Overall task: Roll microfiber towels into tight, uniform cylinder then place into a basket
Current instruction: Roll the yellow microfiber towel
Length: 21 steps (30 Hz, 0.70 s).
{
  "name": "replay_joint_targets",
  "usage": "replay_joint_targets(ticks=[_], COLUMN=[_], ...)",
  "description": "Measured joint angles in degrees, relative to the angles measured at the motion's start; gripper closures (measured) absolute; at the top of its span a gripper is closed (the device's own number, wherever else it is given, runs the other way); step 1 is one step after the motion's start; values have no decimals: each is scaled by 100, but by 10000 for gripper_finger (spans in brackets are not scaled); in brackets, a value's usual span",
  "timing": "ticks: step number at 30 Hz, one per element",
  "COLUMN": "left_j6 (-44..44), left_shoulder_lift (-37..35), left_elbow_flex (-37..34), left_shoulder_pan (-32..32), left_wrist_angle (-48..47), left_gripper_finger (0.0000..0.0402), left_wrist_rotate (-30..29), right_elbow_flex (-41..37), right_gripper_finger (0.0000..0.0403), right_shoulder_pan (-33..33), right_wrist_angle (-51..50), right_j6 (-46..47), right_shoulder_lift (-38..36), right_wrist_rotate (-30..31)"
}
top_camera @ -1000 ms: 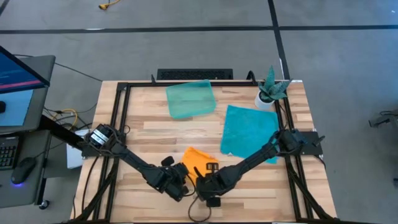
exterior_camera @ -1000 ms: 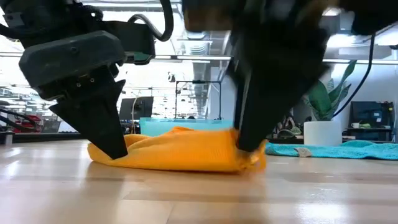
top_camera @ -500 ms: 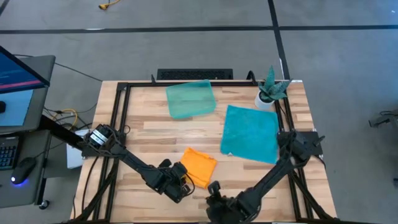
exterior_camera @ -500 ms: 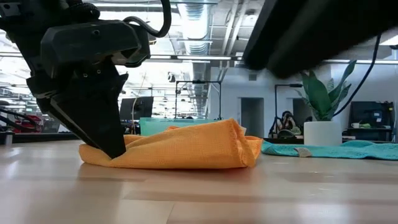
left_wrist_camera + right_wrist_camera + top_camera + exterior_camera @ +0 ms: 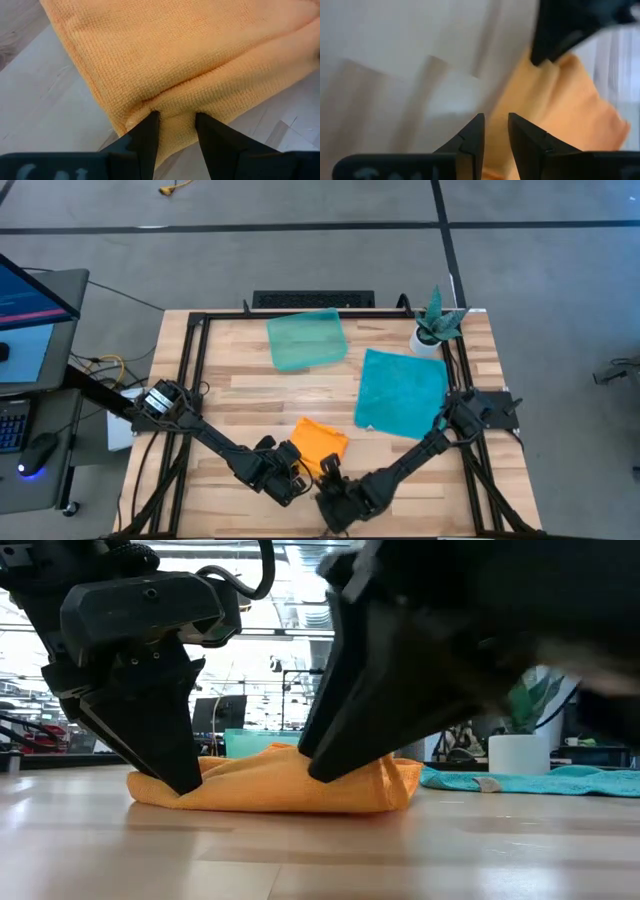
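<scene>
High view: we see both arms meeting at the near edge of the worktop (image 5: pixel 230 395), over the orange towel (image 5: pixel 322 442).
Orange towel: folded into a loose, thick bundle lying flat near the front middle of the worktop.
Left gripper (image 5: pixel 290 480): at the bundle's near-left corner; our left wrist view shows its jaws part open over a fold of the towel's edge.
Right gripper (image 5: pixel 330 475): just beside the left one, at the bundle's near edge; its jaws stand a narrow gap apart, and we cannot tell whether any cloth lies between them.
Teal towel (image 5: pixel 403 393): spread flat on the right side, apart from both grippers.
Basket (image 5: pixel 306 339): at the far middle of the worktop, well apart from the orange towel.
Potted plant (image 5: pixel 433 328): at the far right corner, just beyond the teal towel.
</scene>
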Motion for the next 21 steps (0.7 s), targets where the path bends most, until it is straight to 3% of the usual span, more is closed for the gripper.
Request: replay_joint_targets(ticks=[6, 10, 16, 21], left_j6=[51, 56, 198, 396], left_shoulder_lift=[1, 0, 0, 0], left_elbow_flex=[0, 0, 0, 0], left_shoulder_pan=[-1, 35, 35, 35], left_wrist_angle=[1, 12, 10, 7], left_gripper_finger=[272, 272, 272, 272], left_wrist_rotate=[-3, 14, 14, 28], right_elbow_flex=[0, -110, -251, -362], right_gripper_finger=[286, 256, 209, 194], right_shoulder_pan=[-234, -325, -462, -605], right_wrist_angle=[-471, -335, -299, -291], right_j6=[806, 978, 1412, 1685], right_shoulder_lift=[0, -9, -51, -64], right_wrist_rotate=[-282, -716, -842, -1067])
